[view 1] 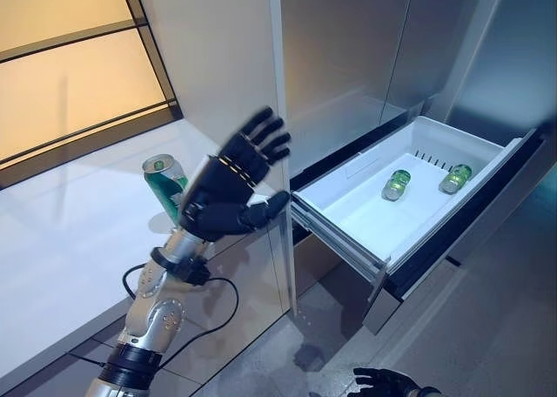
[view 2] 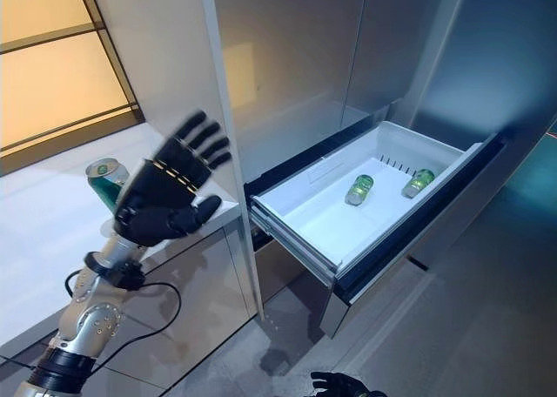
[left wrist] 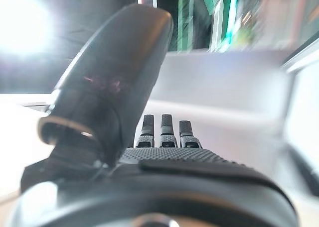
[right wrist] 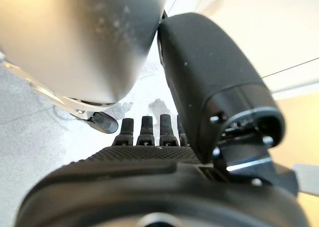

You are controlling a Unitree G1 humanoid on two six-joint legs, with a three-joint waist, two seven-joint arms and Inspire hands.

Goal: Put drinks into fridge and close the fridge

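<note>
Green can stands upright on white counter, partly behind left hand, fingers spread, holding nothing. Two cans lie flat in open fridge drawer, long axes running front-to-back. Right hand low, relaxed.

White counter, grey floor.

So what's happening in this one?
The robot is loading drinks into a fridge. The freezer-style drawer is pulled out, with two green cans lying in it. A third can stands on the white counter; the left hand is raised open beside it, holding nothing. The right hand hangs low.
</note>
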